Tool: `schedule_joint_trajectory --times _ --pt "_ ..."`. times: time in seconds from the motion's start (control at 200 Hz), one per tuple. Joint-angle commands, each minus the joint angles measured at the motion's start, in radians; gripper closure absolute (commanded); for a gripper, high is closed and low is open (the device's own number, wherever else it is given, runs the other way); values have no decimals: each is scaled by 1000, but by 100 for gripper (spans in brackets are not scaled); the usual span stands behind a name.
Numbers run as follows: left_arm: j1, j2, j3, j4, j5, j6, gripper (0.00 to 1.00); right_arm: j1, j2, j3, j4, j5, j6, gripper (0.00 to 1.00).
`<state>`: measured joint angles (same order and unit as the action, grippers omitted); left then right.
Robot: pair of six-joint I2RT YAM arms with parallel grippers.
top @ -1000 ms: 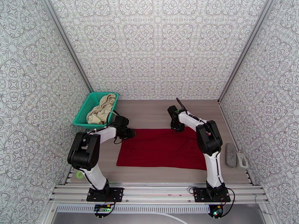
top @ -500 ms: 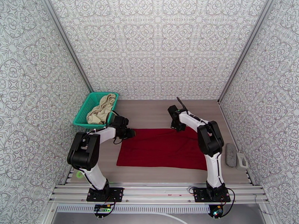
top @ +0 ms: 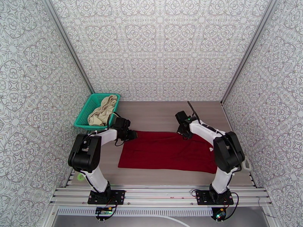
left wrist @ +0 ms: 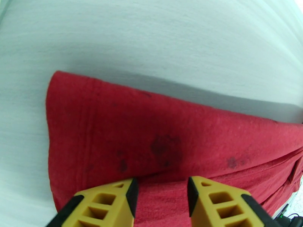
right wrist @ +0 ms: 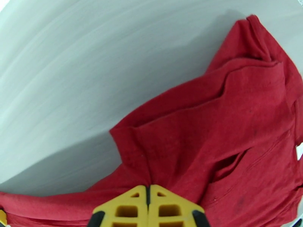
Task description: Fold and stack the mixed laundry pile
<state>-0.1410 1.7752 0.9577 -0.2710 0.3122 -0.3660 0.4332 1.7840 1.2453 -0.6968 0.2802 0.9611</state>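
Dark red shirt (top: 166,152) lies spread on the table (top: 159,112), lower middle of the top view. Right gripper (right wrist: 148,190) is clamped tight on a pinched-up fold at the shirt's upper edge, right of the middle; cloth bunches into the closed yellow jaws, bottom centre of the right wrist view. Left gripper (left wrist: 163,188) is at the shirt's upper left corner, jaws apart, red cloth showing in the gap; can't tell if it grips any. Cream-beige garment (top: 101,110) is heaped in the teal basket (top: 83,112), up-left of the shirt.
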Motion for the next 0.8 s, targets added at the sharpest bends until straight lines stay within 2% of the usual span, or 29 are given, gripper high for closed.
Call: schedule_joint_trajectory --times 0.0,0.075,0.175,0.305,0.41,0.61,0.71,0.795 --pt "10 56 -43 -39 -31 4 57 0 -56 -71 81 45 76 98" --pt "10 58 -41 -37 -30 4 57 -2 -44 -61 85 55 67 82" --pt "11 61 -39 -37 -28 4 57 -14 -12 -23 78 48 51 78" --pt "11 58 -43 -39 -28 3 57 -30 13 3 79 48 42 79" --pt "12 59 -45 -39 -27 4 57 -48 32 21 79 41 35 84" --pt "15 52 -42 -48 -28 6 57 -85 73 68 58 -13 -8 85" --pt "17 49 -43 -48 -27 7 57 -86 89 81 59 -40 -13 90" --pt "17 49 -43 -46 -25 7 57 -87 98 88 65 -69 -14 87"
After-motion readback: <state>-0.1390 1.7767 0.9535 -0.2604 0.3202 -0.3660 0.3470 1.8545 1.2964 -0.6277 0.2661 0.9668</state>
